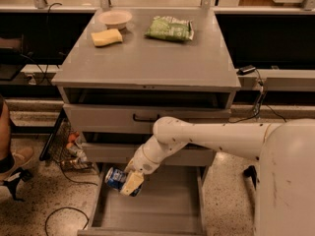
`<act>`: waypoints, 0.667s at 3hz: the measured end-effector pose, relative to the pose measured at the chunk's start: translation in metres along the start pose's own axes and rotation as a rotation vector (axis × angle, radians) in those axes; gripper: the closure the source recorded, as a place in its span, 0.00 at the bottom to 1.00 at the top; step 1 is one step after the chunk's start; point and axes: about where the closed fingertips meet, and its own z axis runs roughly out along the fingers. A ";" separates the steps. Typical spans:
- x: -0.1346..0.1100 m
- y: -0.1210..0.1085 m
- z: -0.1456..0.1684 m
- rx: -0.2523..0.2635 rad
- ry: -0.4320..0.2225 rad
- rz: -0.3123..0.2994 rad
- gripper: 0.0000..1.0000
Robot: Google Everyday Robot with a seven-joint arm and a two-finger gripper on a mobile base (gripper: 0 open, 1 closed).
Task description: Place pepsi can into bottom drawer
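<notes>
The pepsi can (pixel 115 177) is a small blue can with silver ends, lying sideways in my gripper (pixel 128 183). The gripper is shut on it and holds it just above the left side of the bottom drawer (pixel 162 213). That drawer is pulled out at the cabinet's foot, a wide grey tray with a plain grey inside. My white arm reaches in from the right across the cabinet front. The tan fingers (pixel 132 183) cover the can's middle.
The grey cabinet top (pixel 147 58) holds a green chip bag (pixel 169 28), a yellow sponge (pixel 107 37) and a pale bowl (pixel 115 18). An upper drawer with a black handle (pixel 145 118) is shut. A person's shoe (pixel 15 163) and floor cables lie at left.
</notes>
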 end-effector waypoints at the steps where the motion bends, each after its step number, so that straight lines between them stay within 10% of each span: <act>1: 0.000 0.000 0.000 0.000 0.000 0.000 1.00; 2: 0.015 -0.005 0.014 0.021 -0.012 0.045 1.00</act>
